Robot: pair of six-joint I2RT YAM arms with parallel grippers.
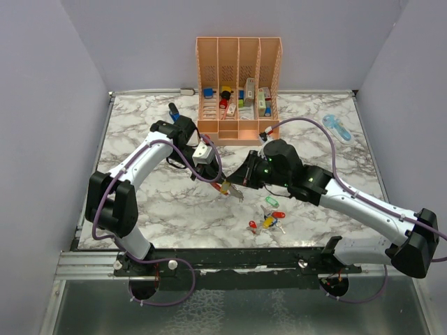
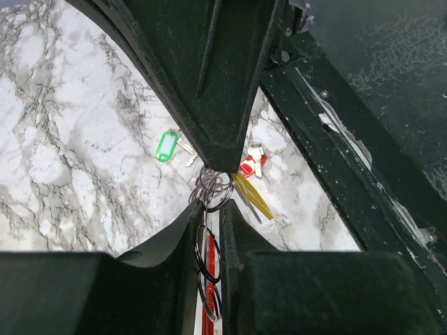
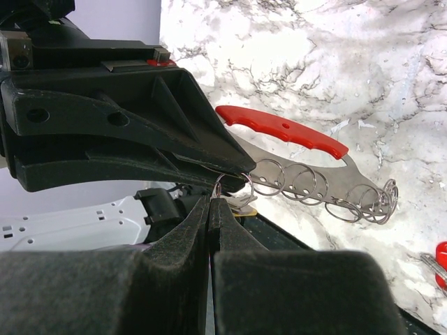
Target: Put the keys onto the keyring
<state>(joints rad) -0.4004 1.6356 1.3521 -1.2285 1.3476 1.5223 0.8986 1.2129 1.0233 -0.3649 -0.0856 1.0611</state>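
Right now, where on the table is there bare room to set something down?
Bare table lies front left, between the left arm and the loose keys; also the back left corner beside the organiser, and the right side between the pale blue tool and the right arm. Crowded: the centre, where the left gripper and right gripper meet at the keyring.

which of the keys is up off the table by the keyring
The yellow key, hanging at the keyring and its small rings. The green key and red key lie flat on the table.
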